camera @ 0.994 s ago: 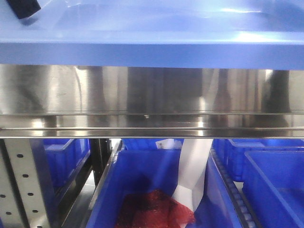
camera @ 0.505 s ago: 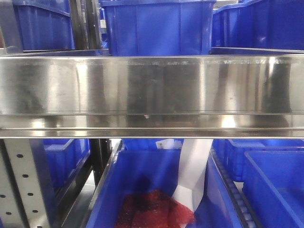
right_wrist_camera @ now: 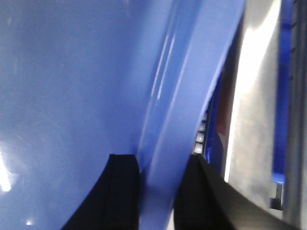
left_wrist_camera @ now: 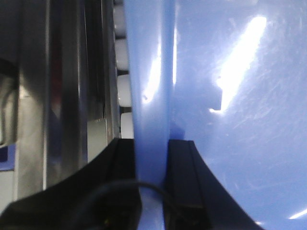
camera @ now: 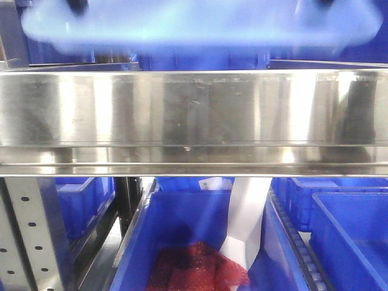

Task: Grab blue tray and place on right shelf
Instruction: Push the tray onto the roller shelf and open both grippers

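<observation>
The blue tray shows as a blurred periwinkle band at the top of the front view, above the wide brushed-steel front rail of the right shelf. My left gripper is shut on the tray's rim, one black finger on each side. My right gripper is shut on the opposite rim. The tray's glossy floor fills most of both wrist views. The steel of the shelf runs beside the tray in the left wrist view and in the right wrist view.
Deep dark-blue bins stand behind the rail. Below it, a dark-blue bin holds a red mesh bag and a white paper, with more bins to its right. A grey perforated upright is at lower left. White rollers lie beside the tray.
One second ago the tray filled the top of the front view just over the rail. Half a second ago it was out of view. Now it shows blurred at the top edge.
</observation>
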{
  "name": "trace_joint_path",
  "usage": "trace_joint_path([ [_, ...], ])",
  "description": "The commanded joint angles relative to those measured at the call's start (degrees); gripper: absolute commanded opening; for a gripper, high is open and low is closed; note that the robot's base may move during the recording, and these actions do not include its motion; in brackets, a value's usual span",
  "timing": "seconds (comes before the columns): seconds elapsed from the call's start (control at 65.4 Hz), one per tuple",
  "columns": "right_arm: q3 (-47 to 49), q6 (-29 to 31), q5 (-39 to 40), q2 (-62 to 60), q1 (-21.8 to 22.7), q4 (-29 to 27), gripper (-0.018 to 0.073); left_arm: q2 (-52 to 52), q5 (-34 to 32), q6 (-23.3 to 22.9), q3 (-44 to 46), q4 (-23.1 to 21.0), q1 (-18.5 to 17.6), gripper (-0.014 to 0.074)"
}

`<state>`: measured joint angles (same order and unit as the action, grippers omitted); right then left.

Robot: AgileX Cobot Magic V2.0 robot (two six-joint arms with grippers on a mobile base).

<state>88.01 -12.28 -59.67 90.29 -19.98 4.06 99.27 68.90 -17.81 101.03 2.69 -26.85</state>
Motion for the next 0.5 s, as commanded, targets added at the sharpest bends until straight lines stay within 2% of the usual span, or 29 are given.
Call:
trace_joint_path([
  [0.0, 2.3, 2.3, 3.6, -0.6, -0.5, 0.2, 0.0071, -0.3, -4.8, 0.5, 2.0, -1.4, 0.2, -0.0048],
  [0.199, 2.4, 2.3, 5.0, 0.9, -0.5, 0.9, 0.0071, 2.2, -4.9, 2.0, 2.0, -3.0, 0.3, -0.0047],
  [0.291, 2.7, 2.3, 5.0, 1.1, -0.5, 1.2, 0.0107, 2.8, -4.9, 2.0, 2.0, -3.0, 0.3, -0.0021],
  [0.352, 2.7, 2.3, 5.0, 1.1, -0.5, 1.3, 0.0176, 2.9, -4.9, 2.6, 2.0, -3.0, 0.3, 0.0044],
  [0.489, 2.7, 2.2, 4.8, 1.1, -0.5, 1.8, 0.047, 2.9, -5.3, 3.3, 2.0, -3.2, 0.3, 0.0291],
])
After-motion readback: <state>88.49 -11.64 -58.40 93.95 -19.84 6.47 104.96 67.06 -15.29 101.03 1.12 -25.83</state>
